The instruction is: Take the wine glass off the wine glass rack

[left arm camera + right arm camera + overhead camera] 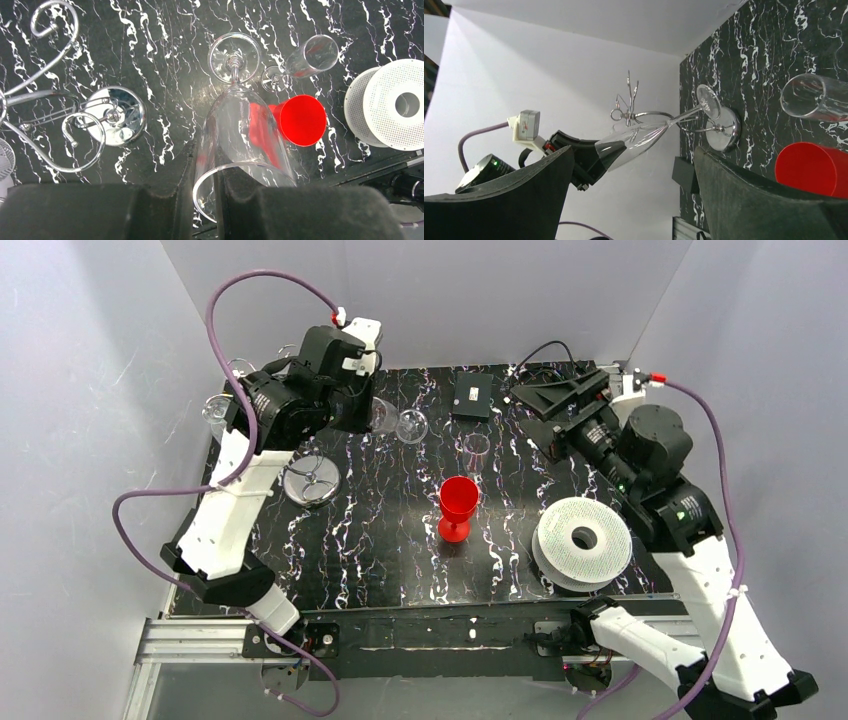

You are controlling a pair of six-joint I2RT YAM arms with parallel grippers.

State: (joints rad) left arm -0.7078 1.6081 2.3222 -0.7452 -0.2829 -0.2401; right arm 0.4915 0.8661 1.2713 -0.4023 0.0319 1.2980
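My left gripper [204, 200] is shut on the rim of a clear wine glass [240, 125]. The glass points away from the fingers, foot [234, 57] outermost, above the table. The wine glass rack [50, 100], thin silver wire with curled hooks on a shiny round base [112, 115], stands to the left, apart from the glass. From above, the left gripper [372, 408] holds the wine glass [398, 423] up and right of the rack base [312, 480]. My right gripper [530, 398] hangs open at the back right. Its view shows the held wine glass [639, 140] and the rack [719, 130] beyond empty fingers [734, 200].
A red cup [459, 505] stands mid-table. Another clear glass [475, 448] is behind it. A white ridged spool [583, 540] lies at the front right, and a black box [472, 395] sits at the back. White walls close in the table on three sides.
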